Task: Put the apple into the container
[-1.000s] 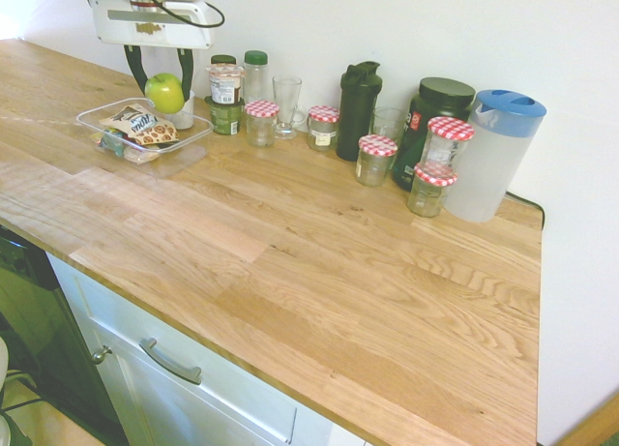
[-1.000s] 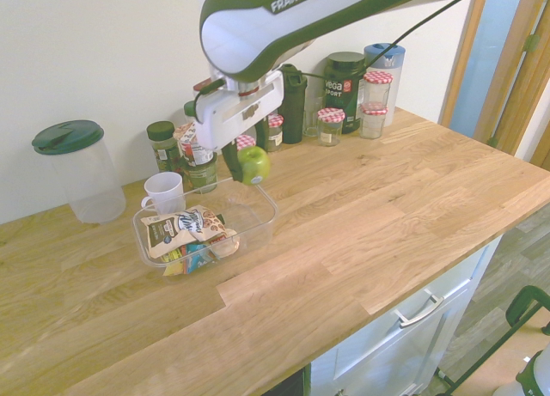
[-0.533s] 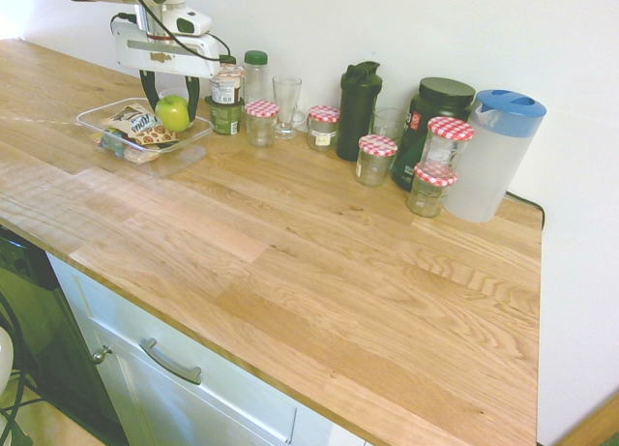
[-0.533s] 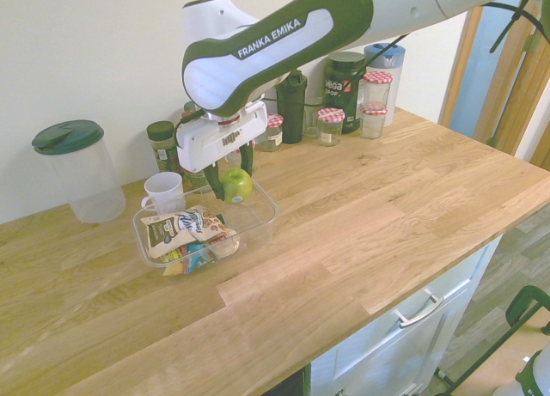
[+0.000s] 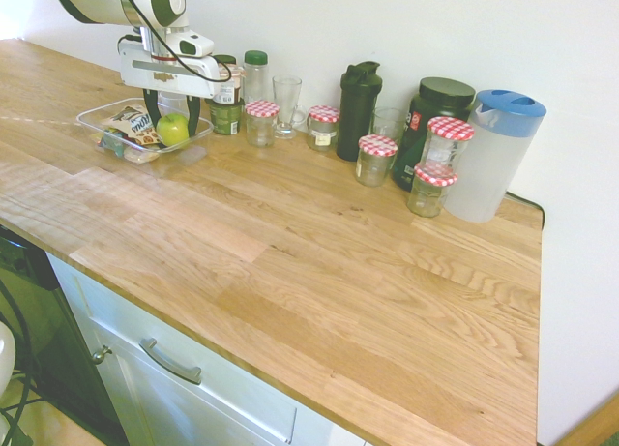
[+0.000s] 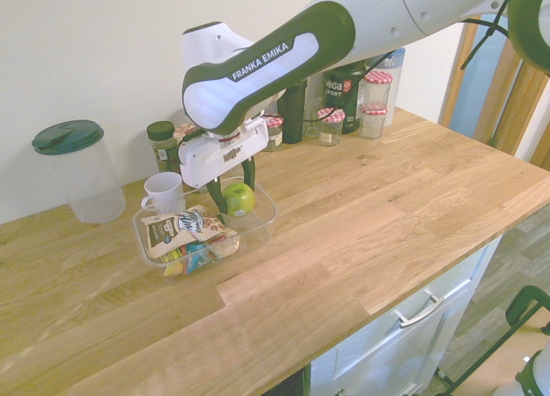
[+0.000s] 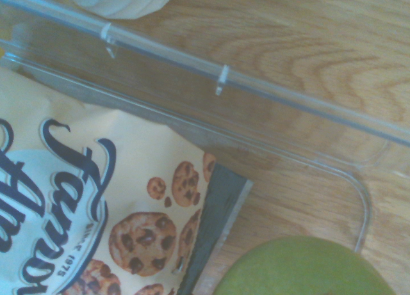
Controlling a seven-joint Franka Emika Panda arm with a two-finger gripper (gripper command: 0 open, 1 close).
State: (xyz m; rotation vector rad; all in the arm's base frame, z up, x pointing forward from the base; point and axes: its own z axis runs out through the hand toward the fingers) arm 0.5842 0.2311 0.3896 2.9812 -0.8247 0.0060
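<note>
Fingers [image 6: 230, 199] clamped on green apple [image 6: 239, 198], low inside clear container [image 6: 258, 227], beside cookie packet [image 7: 96, 224], on wooden desk [image 6: 361, 216]

My arm [image 6: 284, 57] is glossy white with a broad dark green-black band along the link, where I read "FRANKA EMIKA" in white capitals. Black cables loop over the wrist. The tool [image 6: 230, 196] has a flat white rectangular body with a small dark mark on its face and two slim black fingers [image 5: 149, 107] below it.
</note>
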